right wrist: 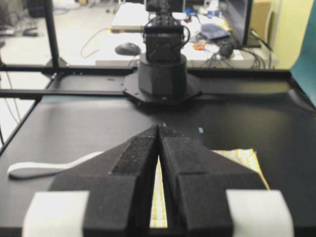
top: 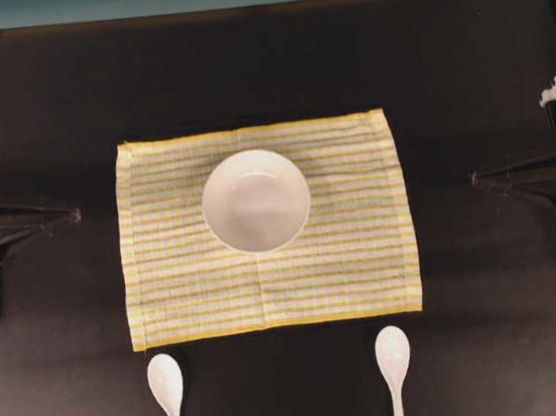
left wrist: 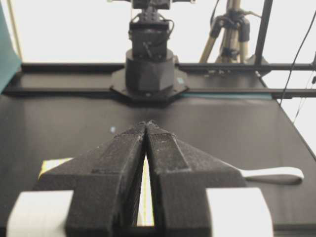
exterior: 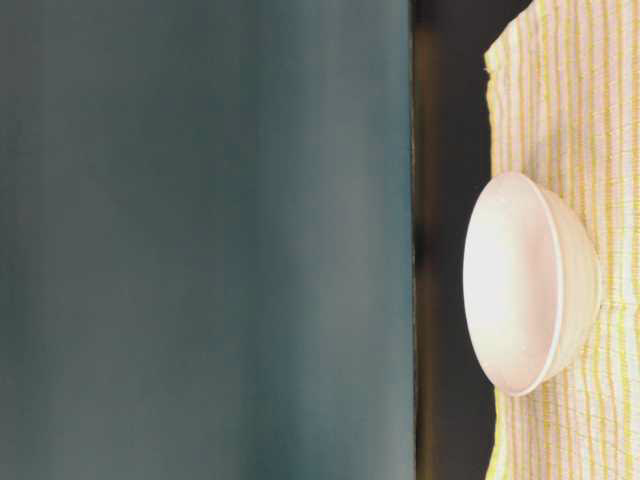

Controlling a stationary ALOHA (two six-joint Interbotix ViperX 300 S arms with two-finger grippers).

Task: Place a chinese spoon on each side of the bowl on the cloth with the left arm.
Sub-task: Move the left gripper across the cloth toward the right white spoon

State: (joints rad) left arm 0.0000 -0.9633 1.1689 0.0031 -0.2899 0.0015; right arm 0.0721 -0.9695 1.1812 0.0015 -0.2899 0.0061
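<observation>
Black tabletop carries the cloth with the bowl centred toward its far edge, leaving room either side. Both spoons wait off the cloth's near edge. Left gripper and right gripper are pressed together, empty, well apart from everything.

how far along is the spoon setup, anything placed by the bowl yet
Only the setting looks ready: the bowl sits on the cloth. No spoon is placed; the left spoon and the right spoon both lie on the black table, off the cloth's near edge. Nothing is in hand: the left pincer and right pincer are shut and empty at the table's sides. Both placements remain.
</observation>
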